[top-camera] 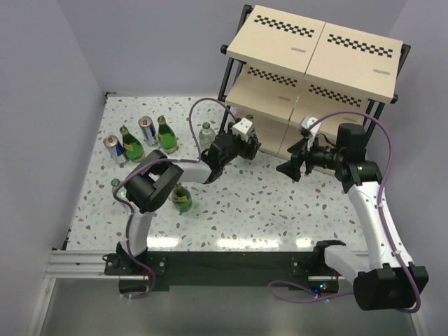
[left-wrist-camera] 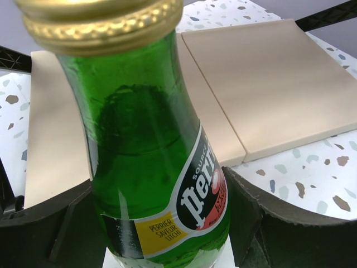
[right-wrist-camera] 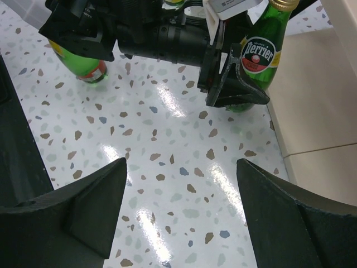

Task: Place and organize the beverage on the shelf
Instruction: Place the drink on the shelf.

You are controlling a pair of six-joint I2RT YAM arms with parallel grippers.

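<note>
The left fingers (left-wrist-camera: 50, 229) are clamped on a green bottle (left-wrist-camera: 150, 167), one dark pad on each side of its labelled belly, its gold cap (left-wrist-camera: 100, 22) up near the wrist camera. The bottle stands upright just beside the front edge of the lowest board (left-wrist-camera: 268, 84) of the shelf (top-camera: 322, 49). Whether its base touches the desk (top-camera: 266, 203) I cannot tell.

The right fingers (right-wrist-camera: 83, 212) are spread wide apart with nothing between them. They hang over bare desk, pointing at the held bottle and well short of it.

Further left on the desk stand two blue-and-silver cans (top-camera: 148, 129), two further green bottles (top-camera: 166, 134) and a clear bottle (top-camera: 206, 133). A lone green bottle (top-camera: 182, 198) stands nearer the arms.

The desk is glossy white terrazzo with grey and brown flecks. Plain pale lilac walls (top-camera: 42, 84) close it in.
</note>
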